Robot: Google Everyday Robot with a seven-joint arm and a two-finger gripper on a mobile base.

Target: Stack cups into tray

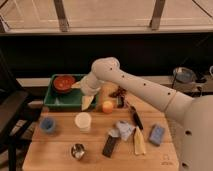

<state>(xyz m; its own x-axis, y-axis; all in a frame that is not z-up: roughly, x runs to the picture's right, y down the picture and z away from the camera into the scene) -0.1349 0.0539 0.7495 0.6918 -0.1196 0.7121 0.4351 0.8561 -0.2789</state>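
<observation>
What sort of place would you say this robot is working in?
Likely a lab tabletop staged like a kitchen: a wooden table, a green tray holding a red bowl, and loose cups. The claw hangs over the tray's right end.

Warm overhead light falls evenly on the wooden desk (pixel 57 150), with only faint shadows beside the things on it. The window strip (pixel 110 15) above is pale and washed out; beneath it, a dark band (pixel 75 52). The gripper (pixel 87 102), near the desk's far left corner, is well lit.
</observation>
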